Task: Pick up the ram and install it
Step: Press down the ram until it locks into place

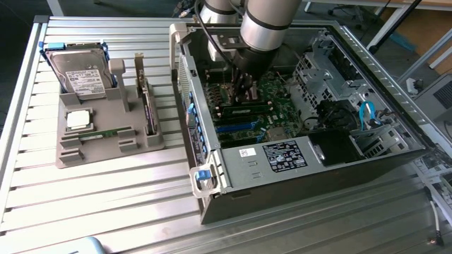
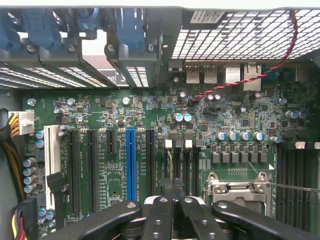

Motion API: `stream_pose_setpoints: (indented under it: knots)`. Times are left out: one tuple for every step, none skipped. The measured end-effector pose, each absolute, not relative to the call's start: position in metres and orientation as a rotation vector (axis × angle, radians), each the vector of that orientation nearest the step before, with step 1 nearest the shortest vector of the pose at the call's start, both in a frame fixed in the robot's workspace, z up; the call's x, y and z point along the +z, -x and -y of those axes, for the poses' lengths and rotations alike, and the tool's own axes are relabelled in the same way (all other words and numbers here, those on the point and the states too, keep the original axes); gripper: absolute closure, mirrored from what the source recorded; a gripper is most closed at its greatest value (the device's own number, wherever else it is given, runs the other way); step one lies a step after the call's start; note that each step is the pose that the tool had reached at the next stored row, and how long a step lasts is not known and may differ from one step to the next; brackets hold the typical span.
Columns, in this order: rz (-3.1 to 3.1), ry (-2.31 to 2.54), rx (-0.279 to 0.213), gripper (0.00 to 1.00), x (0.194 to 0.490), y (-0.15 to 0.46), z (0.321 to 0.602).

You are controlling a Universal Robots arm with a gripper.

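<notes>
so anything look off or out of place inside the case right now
Nothing stands out. The gripper is shut low over the motherboard, a ram stick sits level in its slot, and another lies in the grey tray.

One ram [image 1: 105, 134], one hard drive [image 1: 79, 74], one processor [image 1: 78, 119].

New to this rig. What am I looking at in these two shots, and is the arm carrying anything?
It is one robot arm working inside an open computer case that lies on a slatted metal table. The exterior view comes from a camera off the arm. The wrist view comes from a camera on the arm, looking past its hand at the motherboard. The hand is shut, low over the board. Whether anything is pinched in it I cannot tell. On the exterior view's left, a grey parts tray carries a hard drive, a square silver processor, one ram stick lying flat and an upright expansion card.
</notes>
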State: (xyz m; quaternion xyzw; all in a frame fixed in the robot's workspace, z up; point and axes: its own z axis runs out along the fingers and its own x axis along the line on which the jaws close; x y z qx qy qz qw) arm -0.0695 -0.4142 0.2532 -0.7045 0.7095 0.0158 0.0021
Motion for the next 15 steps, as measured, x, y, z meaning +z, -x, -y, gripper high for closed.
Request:
stream_pose_setpoints:
  knots:
    - [-2.226, 2.21, 0.05, 0.89, 0.2527, 0.0695, 0.4142]
    - [-2.226, 2.21, 0.05, 0.89, 0.2521, 0.0695, 0.4142]
    - [-2.226, 2.21, 0.05, 0.89, 0.2517, 0.0696, 0.4142]
    - [-2.226, 2.21, 0.05, 0.89, 0.2512, 0.0696, 0.4142]
    - [-2.226, 2.21, 0.05, 0.89, 0.2507, 0.0696, 0.4142]
    - [-2.226, 2.21, 0.05, 0.89, 0.2502, 0.0696, 0.4142]
    - [-2.226, 2.21, 0.05, 0.89, 0.2497, 0.0696, 0.4142]
    - [-2.226, 2.21, 0.05, 0.89, 0.2492, 0.0696, 0.4142]
    - [-2.226, 2.21, 0.05, 0.89, 0.2488, 0.0696, 0.4142]
    - [-2.226, 2.21, 0.05, 0.89, 0.2486, 0.0696, 0.4142]
    - [-2.226, 2.21, 0.05, 0.89, 0.2487, 0.0696, 0.4143]
    - [-2.226, 2.21, 0.05, 0.89, 0.2486, 0.0696, 0.4142]
    - [-2.226, 2.21, 0.05, 0.89, 0.2486, 0.0696, 0.4142]
    - [-2.226, 2.21, 0.05, 0.89, 0.2486, 0.0696, 0.4142]
    - [-2.226, 2.21, 0.05, 0.89, 0.2485, 0.07, 0.4142]
